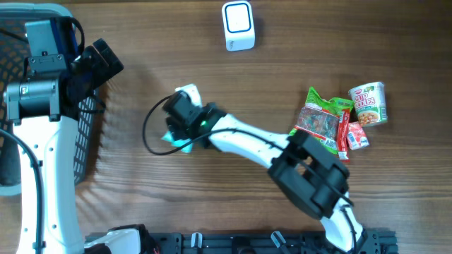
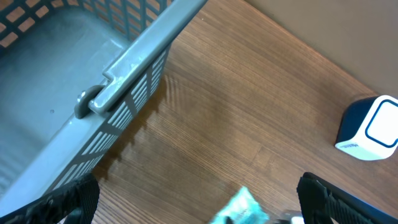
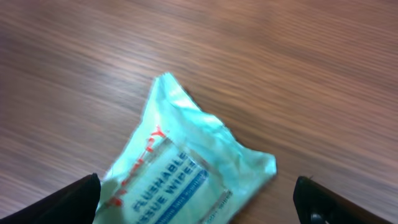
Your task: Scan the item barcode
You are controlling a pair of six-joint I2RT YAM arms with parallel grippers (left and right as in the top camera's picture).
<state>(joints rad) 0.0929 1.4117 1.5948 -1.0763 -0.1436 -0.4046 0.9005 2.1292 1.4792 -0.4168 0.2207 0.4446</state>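
The packet of wipes (image 3: 186, 168) lies flat on the wooden table (image 1: 282, 77), left of centre. From overhead it is mostly covered by the right gripper (image 1: 185, 116), and only a teal corner (image 1: 173, 139) shows under the arm. In the right wrist view the right gripper's (image 3: 196, 186) jaws stand wide apart, one finger at each side of the frame, with the packet on the wood between them. The left finger (image 3: 74, 199) seems to meet the packet's edge, though the blur there leaves that unsure.

The right arm runs across the middle of the table from the near right edge to the packet. The white scanner with its blue face (image 1: 238, 26) stands beyond the packet near the far edge, well apart from it. A grey mesh basket (image 1: 85, 134) sits at the left. The left gripper (image 1: 99, 63) hangs over its rim (image 2: 137, 56), jaws spread wide with nothing between them. Far to the right, a green snack bag (image 1: 323, 116), some red sachets (image 1: 351, 134) and a cup of noodles (image 1: 369, 104) lie close together.

The packet is soft, crinkled, pale teal plastic. A lighter panel carries the blue words "FLUSHABLE TISSUE WIPES", and red lettering runs along one edge.
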